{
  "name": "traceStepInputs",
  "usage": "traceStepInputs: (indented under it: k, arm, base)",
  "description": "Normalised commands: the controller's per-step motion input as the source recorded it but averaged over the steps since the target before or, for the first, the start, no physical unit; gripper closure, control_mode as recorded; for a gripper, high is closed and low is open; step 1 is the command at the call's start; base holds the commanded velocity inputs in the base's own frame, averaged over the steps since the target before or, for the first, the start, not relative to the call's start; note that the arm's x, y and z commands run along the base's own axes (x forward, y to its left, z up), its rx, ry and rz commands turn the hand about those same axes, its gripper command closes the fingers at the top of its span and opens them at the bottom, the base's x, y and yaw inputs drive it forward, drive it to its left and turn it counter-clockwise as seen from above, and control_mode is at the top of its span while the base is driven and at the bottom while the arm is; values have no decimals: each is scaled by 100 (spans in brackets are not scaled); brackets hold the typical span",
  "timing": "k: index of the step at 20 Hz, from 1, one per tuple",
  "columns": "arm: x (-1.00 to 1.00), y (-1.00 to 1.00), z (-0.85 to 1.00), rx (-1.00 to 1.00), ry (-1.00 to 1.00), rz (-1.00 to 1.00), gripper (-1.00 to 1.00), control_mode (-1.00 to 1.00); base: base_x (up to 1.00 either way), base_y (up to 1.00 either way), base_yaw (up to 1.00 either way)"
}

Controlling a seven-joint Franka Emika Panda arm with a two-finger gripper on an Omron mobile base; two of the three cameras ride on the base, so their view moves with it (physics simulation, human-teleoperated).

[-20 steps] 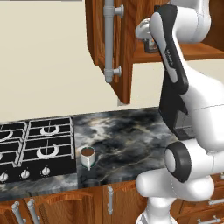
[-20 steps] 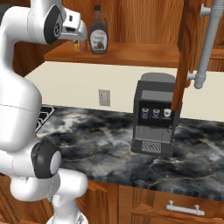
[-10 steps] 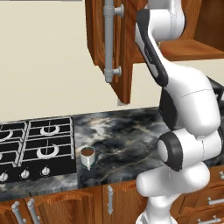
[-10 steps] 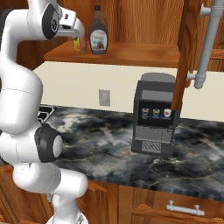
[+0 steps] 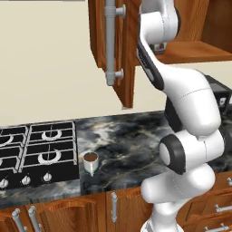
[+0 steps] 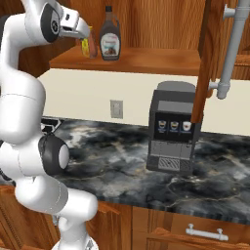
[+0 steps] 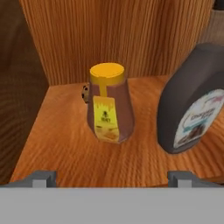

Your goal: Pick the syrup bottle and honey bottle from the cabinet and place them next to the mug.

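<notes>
The honey bottle (image 7: 108, 105), slim with a yellow cap and yellow label, stands on the cabinet (image 6: 146, 58) shelf straight ahead of my gripper (image 7: 111, 177). The gripper is open, its fingertips (image 7: 41, 178) wide apart and short of the bottle. Just to the right of the honey stands the dark syrup bottle (image 7: 192, 113) with its white label. From the right base view, my gripper (image 6: 87, 35) covers part of the honey bottle (image 6: 90, 49), with the syrup bottle (image 6: 110, 41) beside it. The grey mug (image 5: 91, 161) sits on the marble counter by the stove.
The open cabinet door (image 5: 122, 50) with its long grey handle (image 5: 111, 41) hangs left of the arm. A gas stove (image 5: 38, 149) lies left of the mug. A black coffee machine (image 6: 173, 127) stands on the counter (image 6: 112, 166) under the shelf.
The arm's elbow has swung inward and up, standing more upright. The hand has stayed in front of the honey bottle with its jaws open.
</notes>
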Motion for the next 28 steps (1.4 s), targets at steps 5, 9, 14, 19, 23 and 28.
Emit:
traceStepInputs:
  k: [5, 9, 14, 19, 23, 28]
  arm:
    - [27, 6, 0, 1, -3, 0, -100, -100]
    - [33, -9, 0, 0, -3, 0, -100, -100]
    - [33, -8, 0, 0, 0, 0, -100, -100]
    - [39, 0, 0, 0, 0, 1, -100, -100]
    - [29, 0, 0, 0, 0, 1, -100, -100]
    - [25, 0, 0, 0, 1, 0, -100, -100]
  base:
    - [0, 0, 0]
    - [0, 0, 0]
    - [0, 0, 0]
    - [0, 0, 0]
    - [0, 0, 0]
    - [0, 0, 0]
